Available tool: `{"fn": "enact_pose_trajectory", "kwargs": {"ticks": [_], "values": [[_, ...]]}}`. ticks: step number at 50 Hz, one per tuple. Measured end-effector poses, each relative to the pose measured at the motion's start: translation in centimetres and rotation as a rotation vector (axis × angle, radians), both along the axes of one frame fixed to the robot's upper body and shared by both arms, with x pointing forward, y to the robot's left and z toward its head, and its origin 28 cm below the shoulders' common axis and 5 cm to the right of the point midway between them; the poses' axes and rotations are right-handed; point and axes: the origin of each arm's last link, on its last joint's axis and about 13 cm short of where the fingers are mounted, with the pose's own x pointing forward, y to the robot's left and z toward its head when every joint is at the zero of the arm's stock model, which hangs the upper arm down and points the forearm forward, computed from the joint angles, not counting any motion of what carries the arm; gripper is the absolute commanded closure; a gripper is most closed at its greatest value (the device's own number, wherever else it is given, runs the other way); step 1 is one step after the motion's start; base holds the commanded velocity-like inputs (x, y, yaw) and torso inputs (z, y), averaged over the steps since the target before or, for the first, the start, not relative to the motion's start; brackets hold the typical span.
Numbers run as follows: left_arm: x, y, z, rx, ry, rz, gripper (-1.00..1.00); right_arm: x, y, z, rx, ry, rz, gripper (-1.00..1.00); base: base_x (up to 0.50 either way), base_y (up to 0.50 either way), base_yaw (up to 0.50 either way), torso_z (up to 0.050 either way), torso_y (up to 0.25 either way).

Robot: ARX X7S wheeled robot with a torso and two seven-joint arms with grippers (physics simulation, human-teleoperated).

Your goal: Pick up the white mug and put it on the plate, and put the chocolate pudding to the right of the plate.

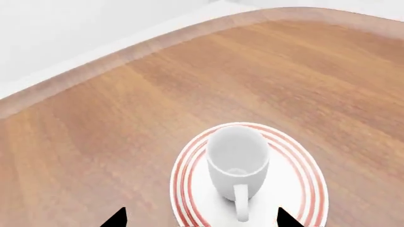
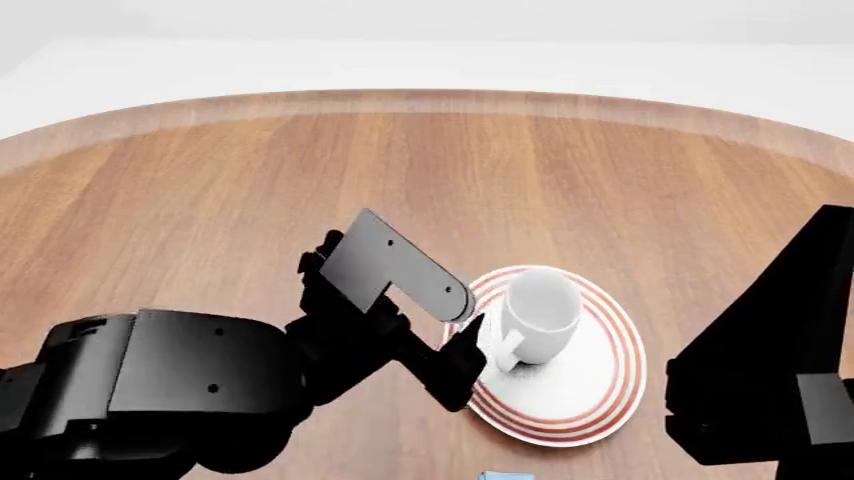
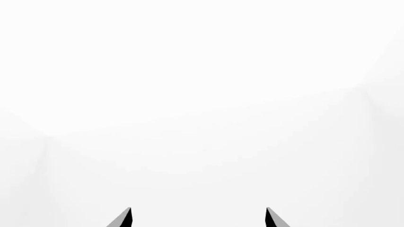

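The white mug (image 1: 237, 161) stands upright on the plate (image 1: 290, 189), its handle (image 1: 241, 203) pointing toward my left gripper (image 1: 202, 218). That gripper is open, its two dark fingertips wide apart on either side of the handle and clear of the mug. In the head view the left gripper (image 2: 467, 362) sits at the left rim of the plate (image 2: 587, 395), beside the mug (image 2: 541, 312). A light blue sliver of the chocolate pudding (image 2: 506, 474) shows at the bottom edge, mostly cut off. My right gripper (image 3: 197, 216) is open, facing blank white.
The round wooden table (image 2: 200, 220) has its curved rim (image 2: 427, 100) far behind the plate. My right arm (image 2: 774, 380) rises dark at the right edge of the head view, close to the plate's right side.
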Motion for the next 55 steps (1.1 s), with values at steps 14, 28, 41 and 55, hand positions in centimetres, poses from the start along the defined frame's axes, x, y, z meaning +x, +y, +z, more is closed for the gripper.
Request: {"fn": "enact_pose_trajectory", "kwargs": {"ticks": [14, 28, 41, 55], "values": [[-0.9, 3.1, 1.5, -0.084, -0.176, 0.15, -1.0, -0.1, 0.2, 0.0, -0.003, 0.002, 0.007, -1.0, 0.0, 0.0, 0.0, 0.0, 0.0], [-1.8, 5.9, 2.3, -0.131, -0.388, 0.361, -1.0, -0.1, 0.4, 0.0, -0.008, 0.008, 0.013, -1.0, 0.0, 0.0, 0.0, 0.0, 0.0], [-2.3, 7.7, 2.8, -0.12, -0.586, 0.557, -1.0, -0.1, 0.5, -0.1, -0.011, 0.02, 0.014, -1.0, 0.0, 0.0, 0.0, 0.0, 0.0], [-2.6, 8.2, 2.8, -0.088, -0.678, 0.635, -1.0, -0.3, 0.6, 0.3, -0.01, 0.037, -0.011, -1.0, 0.0, 0.0, 0.0, 0.0, 0.0]]}}
